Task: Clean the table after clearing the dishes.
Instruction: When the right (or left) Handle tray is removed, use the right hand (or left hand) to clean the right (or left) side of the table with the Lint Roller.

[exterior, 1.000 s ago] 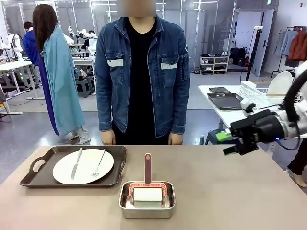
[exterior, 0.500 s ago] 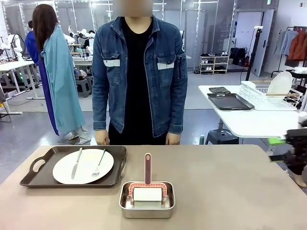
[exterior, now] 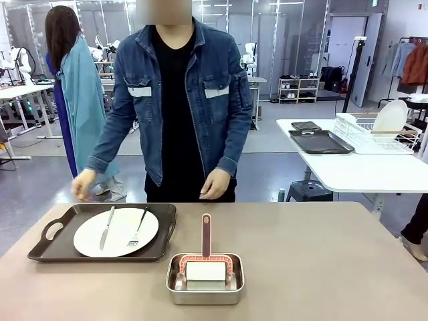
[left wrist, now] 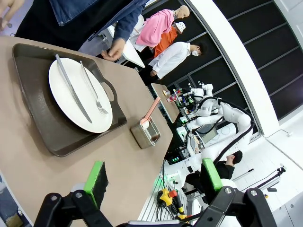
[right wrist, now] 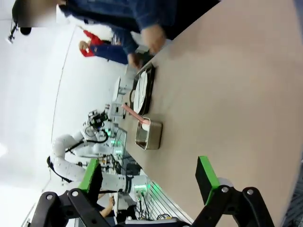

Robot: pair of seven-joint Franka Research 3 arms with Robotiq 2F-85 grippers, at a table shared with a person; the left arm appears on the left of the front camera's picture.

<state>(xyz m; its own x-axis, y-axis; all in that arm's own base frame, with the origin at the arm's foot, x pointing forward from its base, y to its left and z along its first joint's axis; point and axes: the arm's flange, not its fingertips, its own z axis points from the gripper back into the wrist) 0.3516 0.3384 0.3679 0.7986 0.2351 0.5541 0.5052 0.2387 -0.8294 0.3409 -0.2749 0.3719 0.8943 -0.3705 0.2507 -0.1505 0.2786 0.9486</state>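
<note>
The tan-brown table [exterior: 321, 254] carries one dark brown handled tray [exterior: 100, 257] at its left. On the tray lies a round white plate [exterior: 120, 234] with a knife [exterior: 107, 227] and a fork [exterior: 139, 227] across it. A person in a denim jacket leans over the far edge, one hand [exterior: 83, 184] above the tray's far side and the other [exterior: 215, 184] near the table's middle. In the left wrist view my left gripper [left wrist: 154, 176] stands open above the table's edge, well short of the tray [left wrist: 33, 104]. My right gripper [right wrist: 147, 174] is open too, far from the tray [right wrist: 143, 90].
A small steel pan [exterior: 204, 279] holding a pink-handled roller [exterior: 206, 235] sits at the front middle, just right of the tray. At the right stands a white-topped side table [exterior: 348, 170] with a wire rack [exterior: 374, 130] and a dark tray [exterior: 321, 142]. The right half of the tan table is bare.
My right arm has drawn back out of the front view to the right. The person has shifted left and brought both hands forward toward the tray.
</note>
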